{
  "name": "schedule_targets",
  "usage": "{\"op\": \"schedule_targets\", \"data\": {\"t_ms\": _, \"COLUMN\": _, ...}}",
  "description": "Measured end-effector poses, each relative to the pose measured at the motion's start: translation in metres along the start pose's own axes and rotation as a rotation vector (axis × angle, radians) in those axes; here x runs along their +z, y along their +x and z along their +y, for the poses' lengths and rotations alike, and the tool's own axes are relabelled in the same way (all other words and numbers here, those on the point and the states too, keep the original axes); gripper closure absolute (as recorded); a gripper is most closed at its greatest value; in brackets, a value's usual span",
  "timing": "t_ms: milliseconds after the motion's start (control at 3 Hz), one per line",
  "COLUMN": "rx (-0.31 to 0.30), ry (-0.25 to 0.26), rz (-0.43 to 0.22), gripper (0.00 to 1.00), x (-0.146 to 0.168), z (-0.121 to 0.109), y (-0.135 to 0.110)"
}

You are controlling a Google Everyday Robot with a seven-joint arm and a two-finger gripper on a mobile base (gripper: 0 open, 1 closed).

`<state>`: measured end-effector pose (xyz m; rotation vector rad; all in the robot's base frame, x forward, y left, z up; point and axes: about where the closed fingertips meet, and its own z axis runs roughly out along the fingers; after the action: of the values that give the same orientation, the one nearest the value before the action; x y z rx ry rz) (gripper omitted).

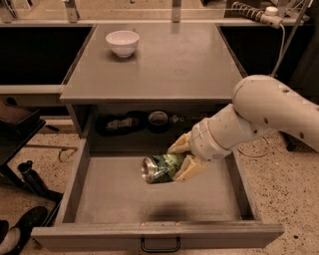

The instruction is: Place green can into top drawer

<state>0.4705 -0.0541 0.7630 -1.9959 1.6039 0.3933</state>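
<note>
The green can [160, 168] lies on its side in my gripper [182, 158], its silver end facing left. The gripper's tan fingers [190, 169] are shut on the can's right part. The can hangs low over the middle of the top drawer [114, 199], which is pulled fully open below the table, with its dark handle [160, 245] at the front. I cannot tell whether the can touches the drawer floor. My white arm [259, 114] reaches in from the right.
A white bowl [122, 43] stands at the back left of the grey tabletop [169, 60]. Behind the drawer is a dark shelf recess [149, 122] with small items. Dark shoes [20, 231] and a stand lie on the floor at left. A power strip [254, 14] sits at back right.
</note>
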Motion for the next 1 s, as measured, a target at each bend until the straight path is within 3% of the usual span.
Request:
{"op": "schedule_targets", "data": {"t_ms": 333, "rx": 0.075, "ry": 0.069, "rz": -0.017, "gripper": 1.00, "x": 0.008, "z": -0.013, "y": 0.011}}
{"op": "schedule_targets", "data": {"t_ms": 667, "rx": 0.205, "ry": 0.181, "rz": -0.038, "gripper": 1.00, "x": 0.022, "z": -0.053, "y": 0.037}}
{"op": "schedule_targets", "data": {"t_ms": 1000, "rx": 0.272, "ry": 0.225, "rz": -0.004, "gripper": 1.00, "x": 0.041, "z": -0.074, "y": 0.056}}
